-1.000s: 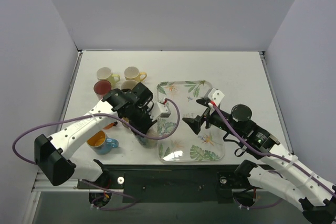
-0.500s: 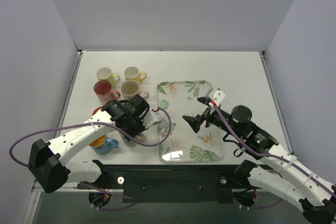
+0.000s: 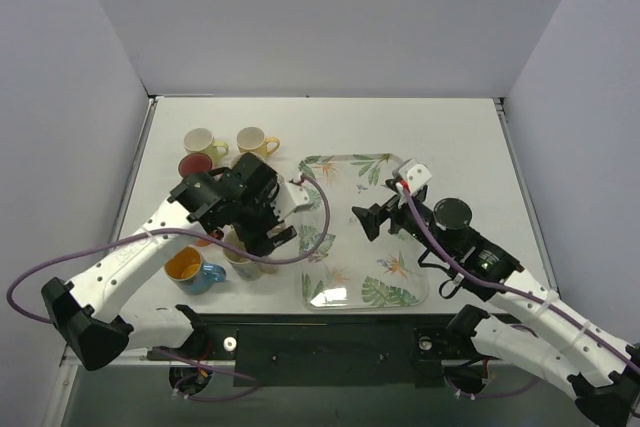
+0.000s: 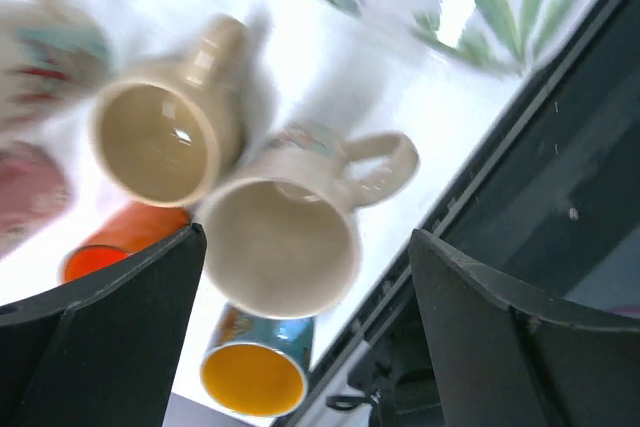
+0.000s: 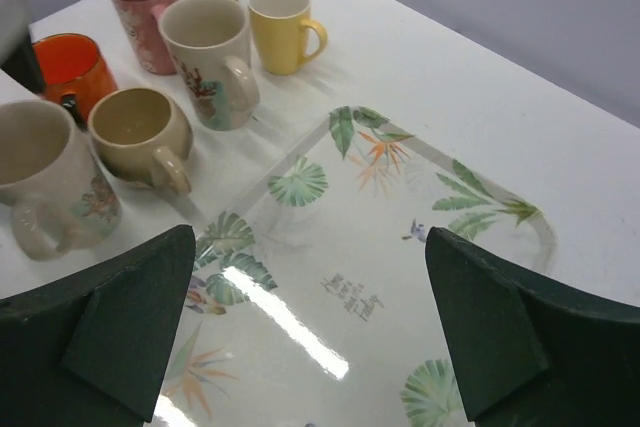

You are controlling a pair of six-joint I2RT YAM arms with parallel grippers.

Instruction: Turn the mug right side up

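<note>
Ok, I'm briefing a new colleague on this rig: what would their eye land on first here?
Probably the huddle of bright mugs at the left of the table, all mouth-up. Next comes the glossy leaf-printed tray in the middle, then the left claw hanging open over a cream mug near the front edge.

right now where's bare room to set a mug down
The clear leaf-print tray is bare, as is the white table beyond and right of it. Left of the tray the ceramic mugs stand crowded.
</note>
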